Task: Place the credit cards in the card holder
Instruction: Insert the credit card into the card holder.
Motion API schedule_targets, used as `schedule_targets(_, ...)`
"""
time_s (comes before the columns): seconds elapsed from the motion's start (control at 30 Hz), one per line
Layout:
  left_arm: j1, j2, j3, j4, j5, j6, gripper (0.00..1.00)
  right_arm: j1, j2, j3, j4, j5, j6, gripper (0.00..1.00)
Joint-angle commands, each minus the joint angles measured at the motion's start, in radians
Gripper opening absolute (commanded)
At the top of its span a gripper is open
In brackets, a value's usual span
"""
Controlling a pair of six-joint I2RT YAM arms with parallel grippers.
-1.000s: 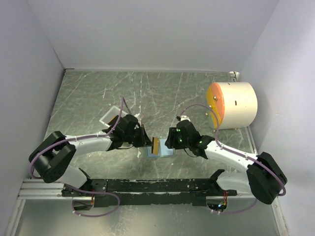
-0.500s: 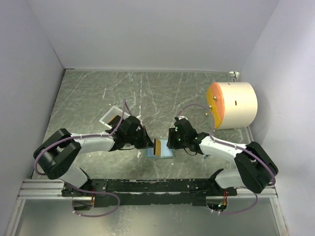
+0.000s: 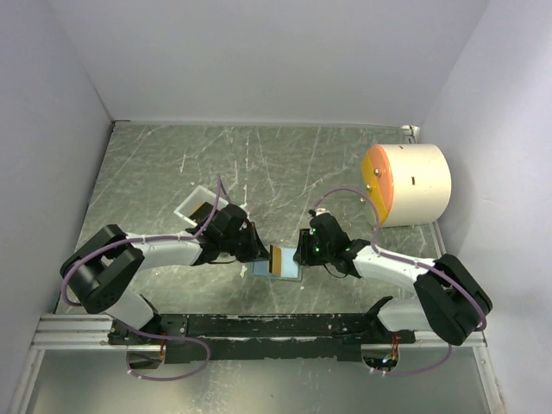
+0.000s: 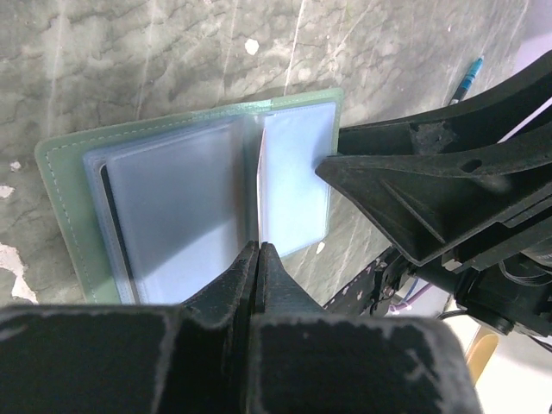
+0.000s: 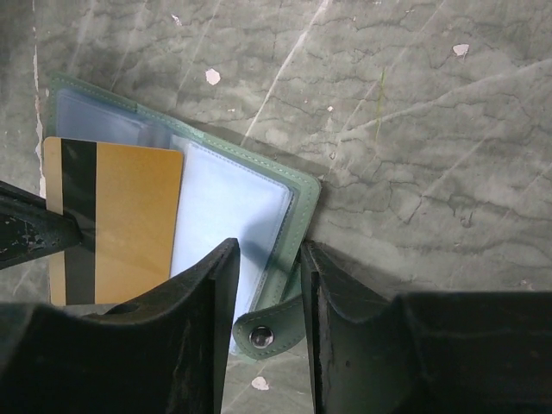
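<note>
Card holder (image 3: 290,270) lies open on the table (image 3: 285,164), at the near middle, between the two arms. One credit card (image 3: 278,257) sits over its left half, its left edge in the left gripper (image 3: 263,252). Right gripper (image 3: 299,253) straddles the holder's right edge. Tray (image 3: 186,208) sits behind the left arm with another card (image 3: 201,210) in it. Drum (image 3: 414,183) sits far right, well apart.

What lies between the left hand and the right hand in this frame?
The open card holder lies there, with the orange credit card that the left hand pinches over it; the right hand straddles its edge. Top view shows this.
</note>
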Motion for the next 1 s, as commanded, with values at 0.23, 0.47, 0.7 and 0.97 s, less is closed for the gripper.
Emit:
schedule_targets(0.23, -0.007, 0.032, 0.093, -0.146, -0.053, 0.136, 0.07, -0.001, -0.008, -0.02, -0.008, -0.011, 0.003, 0.35)
schedule_targets(0.47, -0.008, 0.052, 0.131, -0.214, -0.064, 0.197, 0.07, -0.002, -0.014, -0.022, -0.008, -0.011, 0.003, 0.35)
schedule_targets(0.7, -0.008, 0.07, 0.142, -0.24, -0.046, 0.204, 0.07, -0.002, -0.004, -0.018, -0.007, -0.008, 0.003, 0.39)
schedule_targets(0.97, -0.008, 0.099, 0.156, -0.253, -0.012, 0.239, 0.07, -0.002, -0.001, -0.01, -0.021, 0.009, -0.005, 0.39)
